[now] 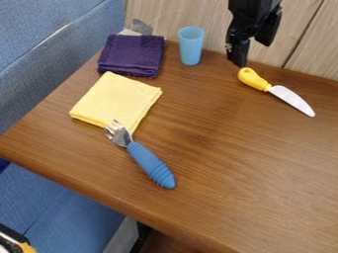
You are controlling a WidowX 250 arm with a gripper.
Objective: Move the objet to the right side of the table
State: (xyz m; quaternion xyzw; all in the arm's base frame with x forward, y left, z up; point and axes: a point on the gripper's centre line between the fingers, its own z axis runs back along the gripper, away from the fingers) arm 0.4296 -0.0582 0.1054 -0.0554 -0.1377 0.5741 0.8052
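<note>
Blue-handled fork [149, 162] — tines on near corner of yellow cloth [117, 100]. Beyond: knife [278, 92], yellow hdl., far rt. of wood table [218, 197], blade pointing near rt. Farther: folded purple cloth [132, 54], upright blue cup [190, 47] just beside it. Gripper [253, 54] near knife hdl. — open, 2 fingers apart.

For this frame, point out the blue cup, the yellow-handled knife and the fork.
blue cup [190, 47]: camera view, side wall
yellow-handled knife [291, 100]: camera view, blade
fork [151, 165]: camera view, blue handle
</note>
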